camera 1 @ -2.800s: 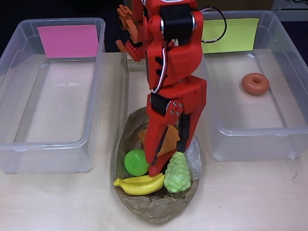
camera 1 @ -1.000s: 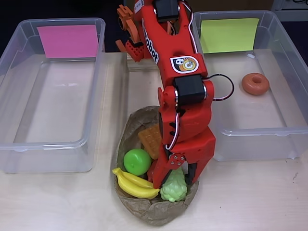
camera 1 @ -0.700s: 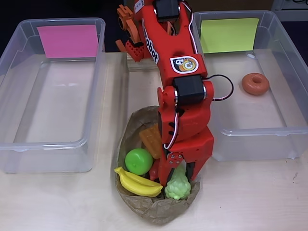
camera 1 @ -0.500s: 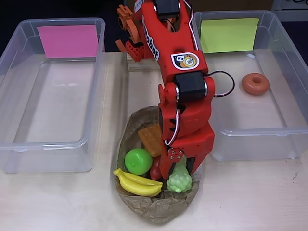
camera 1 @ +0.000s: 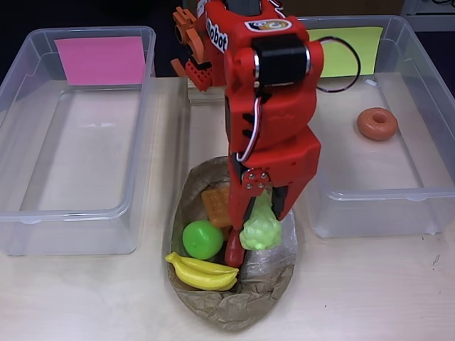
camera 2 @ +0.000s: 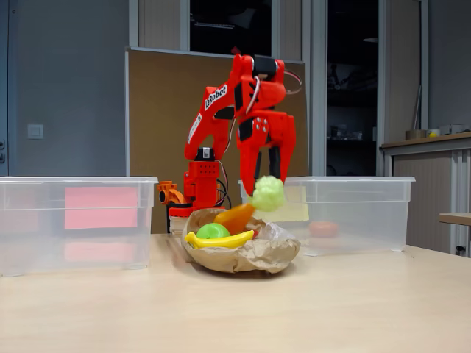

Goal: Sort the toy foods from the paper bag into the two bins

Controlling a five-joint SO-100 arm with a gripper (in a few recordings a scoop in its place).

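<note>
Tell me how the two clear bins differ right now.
Label: the left bin in the overhead view carries a pink label; the right bin carries a yellow-green label.
Contents: a brown donut lies in the right bin; no toy lies in the left one.
Shared: both are clear rectangular tubs flanking the paper bag.

Overhead view: bright, even light from above; soft shadows beside clear plastic bin with pink label (camera 1: 75, 135). Mild glare on clear plastic bin with yellow-green label (camera 1: 377, 192); bin walls bow slightly toward frame edges. Fixed view: dimmer, dark windows behind; light wooden table (camera 2: 235, 309) faintly reflective. Light-green toy grapes (camera 2: 267, 193) slightly blurred.
</note>
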